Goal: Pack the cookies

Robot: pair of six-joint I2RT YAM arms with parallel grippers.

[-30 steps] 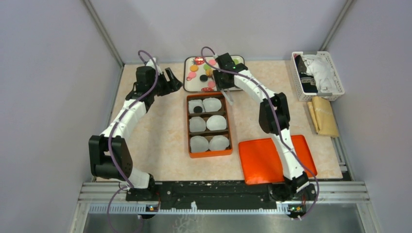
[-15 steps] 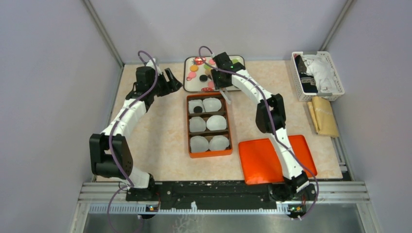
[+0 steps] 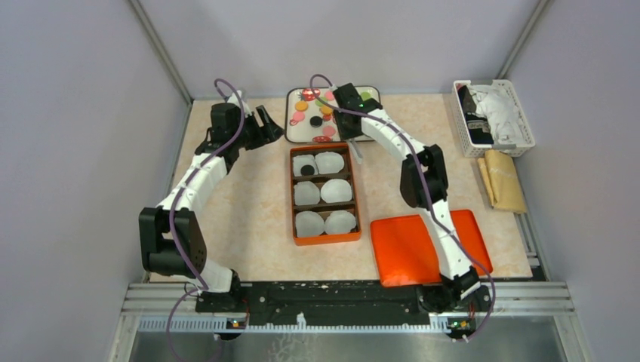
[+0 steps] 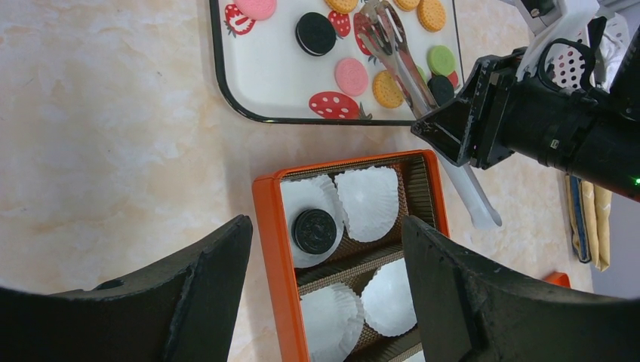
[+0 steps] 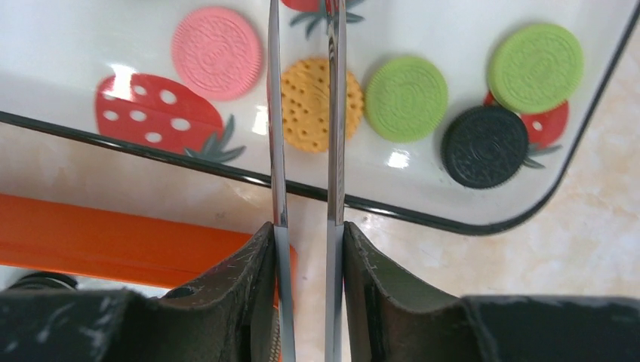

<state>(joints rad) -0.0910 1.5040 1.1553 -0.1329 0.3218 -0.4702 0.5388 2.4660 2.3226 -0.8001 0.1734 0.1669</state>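
Note:
The cookies, in black, green, orange and pink (image 3: 315, 113), lie on a white strawberry-print tray (image 3: 302, 133) at the back. My right gripper (image 3: 344, 124) is shut on metal tongs (image 4: 398, 53) that reach over the tray. In the right wrist view the gripper (image 5: 306, 241) holds the tongs (image 5: 275, 113) with the arms slightly apart over an orange cookie (image 5: 309, 94). A pink cookie (image 5: 217, 53), a green cookie (image 5: 406, 98) and a black cookie (image 5: 484, 146) lie nearby. One black cookie (image 4: 315, 231) sits in a paper cup in the orange box (image 3: 293, 197). My left gripper (image 3: 270, 128) is open and empty.
The orange box holds several white crinkled paper cups (image 3: 330, 162). An orange lid (image 3: 430, 245) lies at the front right. A white basket of cloths (image 3: 494, 117) and a tan folded cloth (image 3: 504, 181) stand at the right edge. Walls close in on both sides.
My right wrist has shifted very slightly over the tray with the tongs. The left arm has not moved.

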